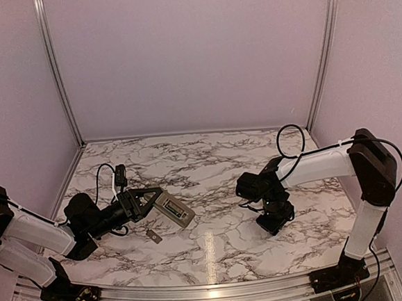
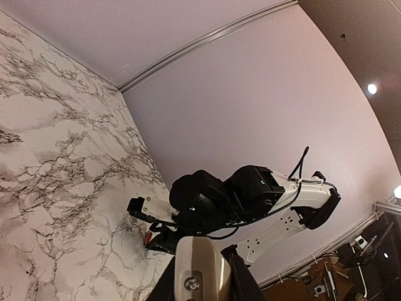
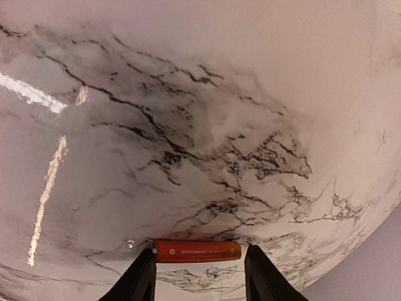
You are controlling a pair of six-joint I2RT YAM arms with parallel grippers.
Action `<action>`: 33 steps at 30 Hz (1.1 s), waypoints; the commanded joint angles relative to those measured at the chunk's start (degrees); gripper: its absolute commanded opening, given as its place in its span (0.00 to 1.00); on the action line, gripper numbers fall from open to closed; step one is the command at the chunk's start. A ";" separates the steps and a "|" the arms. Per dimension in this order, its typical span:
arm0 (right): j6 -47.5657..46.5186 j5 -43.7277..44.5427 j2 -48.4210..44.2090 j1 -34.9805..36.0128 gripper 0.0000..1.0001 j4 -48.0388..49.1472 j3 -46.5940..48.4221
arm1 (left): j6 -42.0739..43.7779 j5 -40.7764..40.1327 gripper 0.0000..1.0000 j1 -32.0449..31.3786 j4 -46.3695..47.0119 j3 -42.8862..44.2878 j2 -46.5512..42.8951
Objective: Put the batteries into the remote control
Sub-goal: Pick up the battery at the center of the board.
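Left gripper [image 1: 148, 201] is pinching the remote control [image 1: 175, 210].
Right gripper [image 3: 199, 276] is hovering with jaws spread, the orange-red battery [image 3: 197, 251] lying between them on the table [image 1: 209, 171], well apart from the remote control.

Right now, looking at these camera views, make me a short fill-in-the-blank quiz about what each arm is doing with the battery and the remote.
1. The battery lying between the right fingers is ____ in colour.
2. The left fingers are clamped on the ____.
3. That battery rests on the marble ____.

Missing words: orange-red; remote control; table.
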 commanded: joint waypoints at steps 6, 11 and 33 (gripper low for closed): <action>-3.27 -0.52 5.72 -1.21 0.47 5.72 2.49 | -0.57 -0.02 0.00 0.13 9.36 0.91 -0.10; -5.57 -0.07 7.75 -1.99 0.45 5.08 4.45 | -0.10 -0.58 0.00 0.18 8.35 0.72 -1.06; -16.94 -3.35 4.09 -2.13 0.52 1.20 10.79 | -0.98 -0.20 0.00 0.38 11.07 1.38 1.18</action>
